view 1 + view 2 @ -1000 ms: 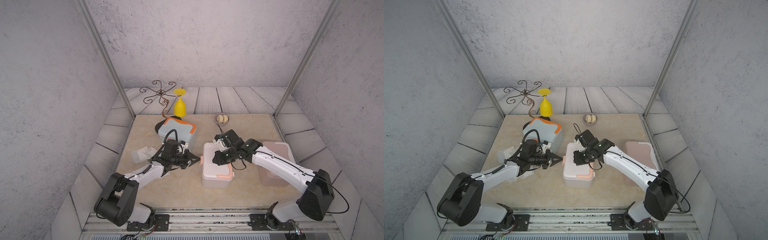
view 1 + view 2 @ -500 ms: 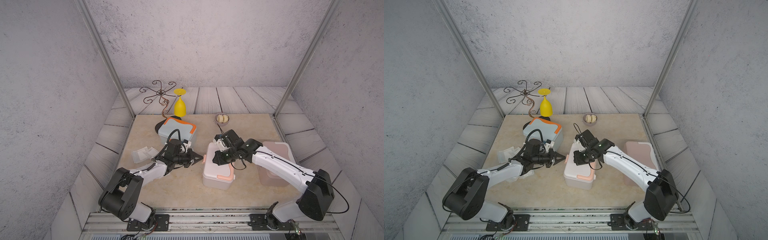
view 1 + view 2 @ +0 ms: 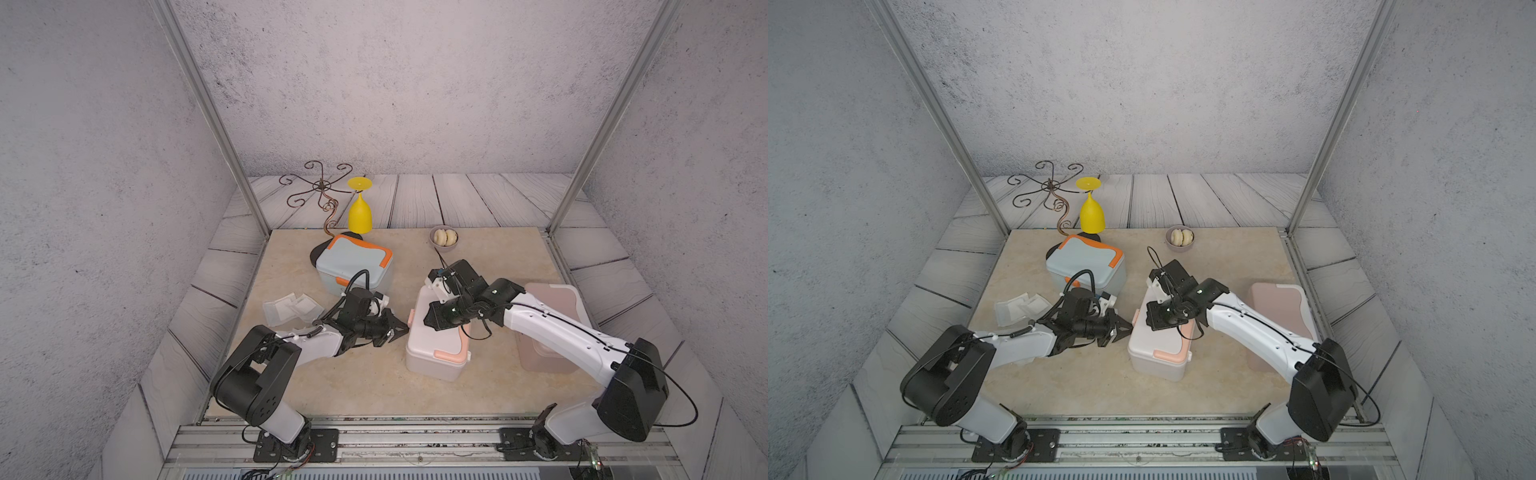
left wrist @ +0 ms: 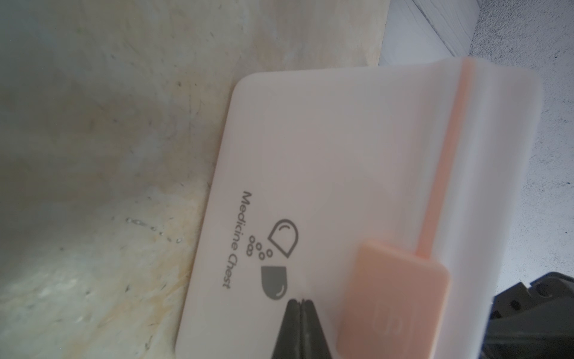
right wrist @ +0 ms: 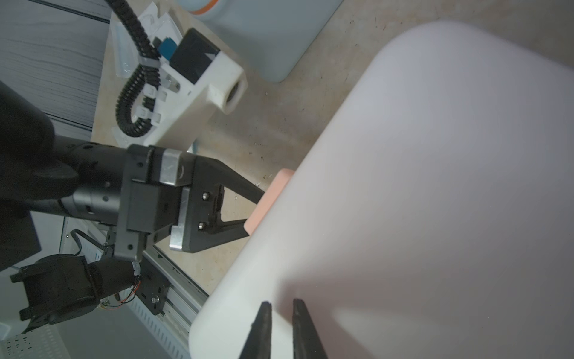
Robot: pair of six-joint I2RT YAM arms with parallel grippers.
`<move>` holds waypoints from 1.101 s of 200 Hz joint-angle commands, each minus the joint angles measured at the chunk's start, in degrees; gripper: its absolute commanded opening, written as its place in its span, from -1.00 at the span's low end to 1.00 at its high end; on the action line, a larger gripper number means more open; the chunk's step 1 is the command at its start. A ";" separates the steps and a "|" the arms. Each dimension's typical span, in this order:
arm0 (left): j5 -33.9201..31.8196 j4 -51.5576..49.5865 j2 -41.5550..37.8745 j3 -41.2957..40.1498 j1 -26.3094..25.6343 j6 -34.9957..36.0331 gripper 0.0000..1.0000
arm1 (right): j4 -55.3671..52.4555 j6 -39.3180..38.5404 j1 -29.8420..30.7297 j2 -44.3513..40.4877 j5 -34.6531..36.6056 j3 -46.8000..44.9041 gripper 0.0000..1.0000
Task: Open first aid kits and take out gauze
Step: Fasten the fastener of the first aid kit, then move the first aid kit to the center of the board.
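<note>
Far left of your tabletop (image 3: 374, 386): gauze packets (image 3: 291, 309) lay in a small loose heap on the mat, outside every box, near your left arm's wrist.

Back left: wire stand (image 3: 320, 195), w/ yellow goblet (image 3: 360, 214) upside down just beside it.

In front of the goblet sat the grey-blue kit (image 3: 353, 264), orange trim, lid down.

Your left gripper (image 3: 402, 331) lay low over the mat, pointing at the white kit (image 3: 432, 353). Jaws were fully closed, tips pressed together, nothing btwn them. Left wrist view put the tips at the kit's long left wall, just beside the peach latch (image 4: 393, 298) and next to the "Medicine Chest" print. Couldn't confirm actual contact.

White kit was centre of the mat, lid down. A second peach piece (image 3: 451, 355) showed on its near short end.

Grey bowl (image 3: 444, 240) at back, approx behind the white kit, held pale round items. Couldn't ID them.

Your right gripper (image 5: 281, 310) hung over the white kit's lid, pointing down at it. Jaws stood a narrow slit apart and gripped nothing. Couldn't tell if the tips touched the lid.

Far right: pink kit (image 3: 552, 316), lid on, partly hidden behind your right arm, near the white kit but apart from it.
</note>
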 commanded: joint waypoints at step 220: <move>-23.94 -65.94 -26.39 15.67 -17.43 25.35 0.70 | -17.67 1.50 1.21 -35.04 11.72 -16.11 0.89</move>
